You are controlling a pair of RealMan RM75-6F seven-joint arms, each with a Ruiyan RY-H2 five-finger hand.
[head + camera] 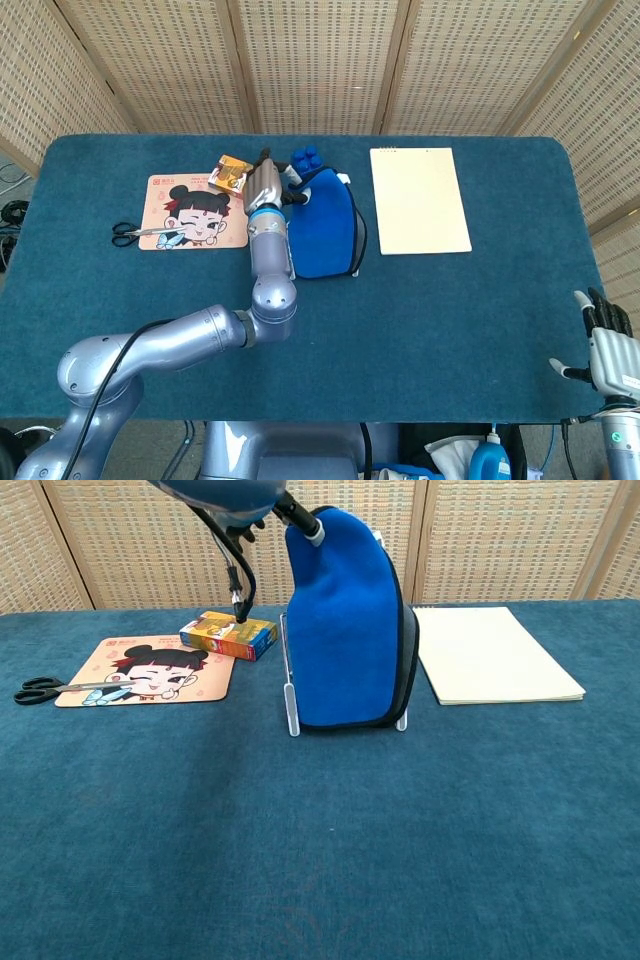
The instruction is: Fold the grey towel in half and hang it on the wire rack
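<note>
Draping over wire rack [292, 695]: towel [345, 630] | left hand [266, 184] grasping its top edge

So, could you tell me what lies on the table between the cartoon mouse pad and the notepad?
In the chest view, the wire rack with the folded towel upright at it stands between the mouse pad and the notepad.

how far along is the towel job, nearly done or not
Nearly done. The towel is already folded and upright at the wire rack, its top standing above it. In hand: the left robot hand is at the towel's top edge; whether it grips is unclear. Left: drape it over the rack, let go and withdraw. The right robot hand rests open off the table.
</note>
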